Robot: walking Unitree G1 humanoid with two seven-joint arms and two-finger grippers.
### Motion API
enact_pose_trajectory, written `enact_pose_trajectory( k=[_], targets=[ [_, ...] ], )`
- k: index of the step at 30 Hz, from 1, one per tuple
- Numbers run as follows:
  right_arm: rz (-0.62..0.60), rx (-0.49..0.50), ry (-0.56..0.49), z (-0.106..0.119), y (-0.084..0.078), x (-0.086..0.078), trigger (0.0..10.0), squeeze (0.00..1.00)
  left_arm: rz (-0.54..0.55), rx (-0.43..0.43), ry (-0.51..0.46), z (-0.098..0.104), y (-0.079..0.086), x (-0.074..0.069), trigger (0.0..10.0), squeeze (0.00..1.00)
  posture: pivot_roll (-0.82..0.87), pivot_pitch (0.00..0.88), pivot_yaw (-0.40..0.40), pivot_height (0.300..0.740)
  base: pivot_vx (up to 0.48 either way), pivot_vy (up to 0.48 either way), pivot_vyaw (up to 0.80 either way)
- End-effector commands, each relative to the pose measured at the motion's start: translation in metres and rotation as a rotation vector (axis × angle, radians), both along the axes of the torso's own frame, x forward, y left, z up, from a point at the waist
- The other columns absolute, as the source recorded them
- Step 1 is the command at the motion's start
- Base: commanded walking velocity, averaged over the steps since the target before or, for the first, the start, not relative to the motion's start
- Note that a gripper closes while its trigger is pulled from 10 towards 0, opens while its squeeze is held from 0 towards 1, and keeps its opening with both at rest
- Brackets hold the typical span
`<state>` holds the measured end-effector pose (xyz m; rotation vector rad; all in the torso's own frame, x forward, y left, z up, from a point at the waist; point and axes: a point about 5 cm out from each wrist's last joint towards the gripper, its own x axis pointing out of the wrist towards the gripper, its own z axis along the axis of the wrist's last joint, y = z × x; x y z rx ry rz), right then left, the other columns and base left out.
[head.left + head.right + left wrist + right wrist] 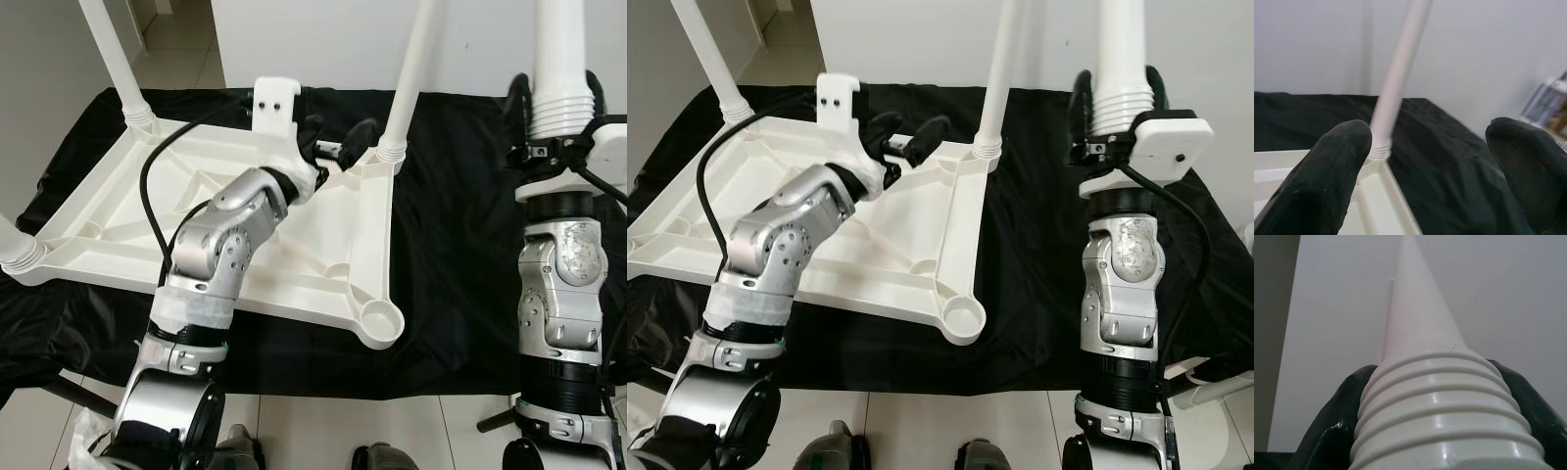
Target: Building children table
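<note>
The white plastic children's table (225, 225) lies upside down on a black cloth (460, 196) spread over a work table, underside ribs facing up. Three legs are already seated in their corner sockets; the far-right one (411, 69) stands upright near the left gripper. The near-right corner socket (380, 323) is open and empty, and is judged to be where the last leg goes.

The right gripper (1114, 98) is clenched on the fourth table leg (1122, 49), held upright with its threaded end (1444, 406) down, well apart from the table and off to its right. The fingers (1347, 431) clamp just at the ridged thread.

The left gripper (911, 132) hovers over the far edge of the upturned top with its fingers (1327, 181) spread and nothing between them.

The leg looks like a hollow moulded plastic tube: light, stiff, and smooth enough to slip or twist in the pads. A hold on the plain shaft just above the thread would probably leave the thread free to enter the socket. The top is light too, so it may slide on the cloth unless braced.
</note>
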<state>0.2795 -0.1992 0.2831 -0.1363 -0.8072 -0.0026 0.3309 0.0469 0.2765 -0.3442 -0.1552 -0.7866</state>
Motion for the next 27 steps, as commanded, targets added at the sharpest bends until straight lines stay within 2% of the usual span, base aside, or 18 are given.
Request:
enact_pose_trajectory(
  k=[1, 7, 8, 9, 10, 11, 13, 16, 18, 21, 23, 27],
  targets=[
    [0.037, -0.029, -0.039, 0.010, 0.005, -0.004, 10.0, 0.00, -0.327, -0.028, -0.109, 0.013, -0.009, -0.014, 10.0, 0.00, 0.03, 0.000, 0.019, 0.740, 0.000, 0.000, 0.00],
    [0.068, -0.057, -0.035, 0.011, 0.009, -0.005, 10.0, 0.00, -0.369, -0.065, -0.103, 0.020, -0.008, -0.015, 10.0, 0.00, 0.03, 0.000, 0.018, 0.740, 0.000, 0.000, 0.00],
    [0.090, -0.078, -0.019, 0.009, 0.011, -0.005, 10.0, 0.00, -0.419, -0.085, -0.094, 0.024, -0.007, -0.015, 10.0, 0.00, 0.03, 0.000, 0.018, 0.740, 0.000, 0.000, 0.00],
    [0.090, -0.078, -0.019, 0.009, 0.011, -0.005, 10.0, 0.00, -0.419, -0.085, -0.094, 0.024, -0.007, -0.015, 10.0, 0.00, 0.03, 0.000, 0.018, 0.740, 0.000, 0.000, 0.00],
    [0.116, -0.102, 0.007, 0.004, 0.013, -0.006, 10.0, 0.00, -0.464, -0.107, -0.070, 0.028, -0.006, -0.014, 10.0, 0.00, 0.03, 0.000, 0.017, 0.740, 0.000, 0.000, 0.00],
    [0.116, -0.102, 0.007, 0.004, 0.013, -0.006, 10.0, 0.00, -0.464, -0.107, -0.070, 0.028, -0.006, -0.014, 10.0, 0.00, 0.03, 0.000, 0.017, 0.740, 0.000, 0.000, 0.00],
    [0.166, -0.138, 0.068, -0.008, 0.018, -0.011, 10.0, 0.00, -0.531, -0.163, -0.001, 0.033, -0.005, -0.010, 10.0, 0.00, 0.02, 0.000, 0.019, 0.740, 0.000, 0.000, 0.00],
    [0.182, -0.145, 0.088, -0.012, 0.020, -0.012, 10.0, 0.00, -0.543, -0.180, 0.023, 0.034, -0.005, -0.008, 10.0, 0.00, 0.02, 0.000, 0.019, 0.740, 0.000, 0.000, 0.00],
    [0.209, -0.152, 0.141, -0.024, 0.023, -0.017, 10.0, 0.00, -0.587, -0.244, 0.095, 0.036, -0.008, -0.003, 10.0, 0.00, 0.01, 0.000, 0.025, 0.740, 0.000, 0.000, 0.00],
    [0.209, -0.152, 0.141, -0.024, 0.023, -0.017, 10.0, 0.00, -0.587, -0.244, 0.095, 0.036, -0.008, -0.003, 10.0, 0.00, 0.01, 0.000, 0.025, 0.740, 0.000, 0.000, 0.00],
    [0.231, -0.160, 0.186, -0.035, 0.028, -0.021, 10.0, 0.00, -0.629, -0.302, 0.149, 0.038, -0.009, 0.001, 10.0, 0.00, 0.00, 0.000, 0.030, 0.740, 0.000, 0.000, 0.00],
    [0.255, -0.171, 0.219, -0.043, 0.033, -0.023, 10.0, 0.00, -0.633, -0.296, 0.157, 0.036, -0.014, 0.003, 10.0, 0.00, -0.01, 0.000, 0.035, 0.740, 0.000, 0.000, 0.00]
  ],
)
